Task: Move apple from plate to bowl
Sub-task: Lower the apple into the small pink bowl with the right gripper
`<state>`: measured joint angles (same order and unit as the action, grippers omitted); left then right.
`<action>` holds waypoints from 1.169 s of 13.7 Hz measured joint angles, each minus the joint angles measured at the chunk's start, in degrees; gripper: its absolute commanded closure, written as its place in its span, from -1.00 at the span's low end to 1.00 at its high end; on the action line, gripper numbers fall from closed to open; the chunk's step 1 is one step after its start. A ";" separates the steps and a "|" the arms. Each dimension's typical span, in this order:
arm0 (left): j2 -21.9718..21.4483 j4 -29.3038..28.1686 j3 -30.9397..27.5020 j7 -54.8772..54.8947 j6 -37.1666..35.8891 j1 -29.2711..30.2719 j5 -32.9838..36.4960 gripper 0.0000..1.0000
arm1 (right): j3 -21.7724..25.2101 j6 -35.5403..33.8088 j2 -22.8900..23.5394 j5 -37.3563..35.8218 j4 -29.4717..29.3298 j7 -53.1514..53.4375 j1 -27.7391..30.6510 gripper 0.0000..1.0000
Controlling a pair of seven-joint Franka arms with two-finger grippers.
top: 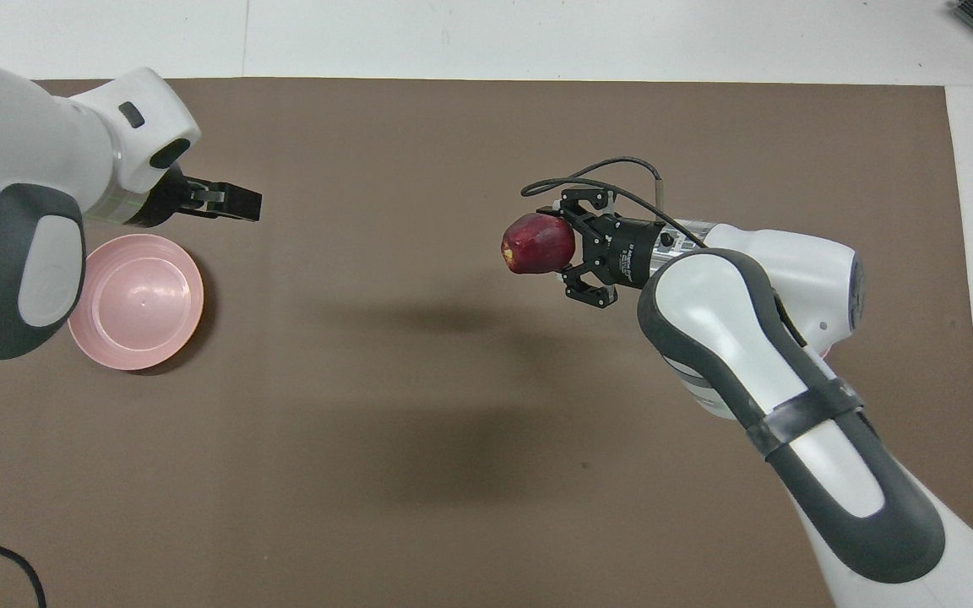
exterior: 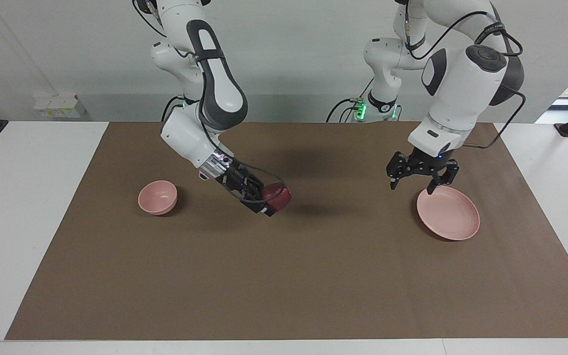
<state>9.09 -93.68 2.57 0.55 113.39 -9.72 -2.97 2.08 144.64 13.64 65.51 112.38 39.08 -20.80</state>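
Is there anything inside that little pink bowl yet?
No, the bowl is empty. The apple is up in the right claw, over the brown mat. From overhead, the right arm hides the bowl.

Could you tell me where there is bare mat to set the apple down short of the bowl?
The mat is bare between the bowl and the plate. The right gripper holds the apple above that stretch; the left gripper hangs open by the plate.
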 measured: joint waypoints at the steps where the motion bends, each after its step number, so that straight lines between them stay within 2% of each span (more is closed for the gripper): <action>1: 0.02 -0.02 -0.08 1.18 0.00 1.14 0.00 -1.00 | 0.05 -0.63 -1.18 -4.44 1.09 -0.68 1.11 1.00; 3: 0.03 -0.09 -0.12 1.73 -0.08 2.67 0.01 -1.00 | 0.14 -5.76 -4.96 -12.54 3.99 -3.93 5.04 1.00; 7: 0.02 -0.13 -0.18 1.77 -2.08 4.94 0.04 -1.00 | 0.45 -21.01 -12.55 -34.77 9.89 -15.85 17.99 1.00; 9: -0.32 0.46 -0.24 1.85 -3.65 5.84 0.16 -1.00 | 0.60 -24.23 -13.73 -45.99 11.53 -20.30 22.41 1.00; 11: -1.53 2.06 -0.28 2.04 -6.15 6.86 0.54 -1.00 | 0.60 -24.63 -13.77 -54.62 12.57 -23.44 25.38 1.00; 13: -2.73 4.80 -0.33 3.96 -10.05 8.20 0.81 -1.00 | 0.62 -23.51 -13.08 -57.87 12.94 -25.92 27.79 1.00; 16: -3.41 8.58 -0.37 5.91 -16.54 8.98 3.73 -1.00 | 0.17 -20.25 -11.30 -58.22 11.92 -26.31 27.83 1.00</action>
<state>5.68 -85.10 2.20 6.46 96.85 -0.74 0.76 2.26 124.38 2.34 7.29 124.30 12.77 7.03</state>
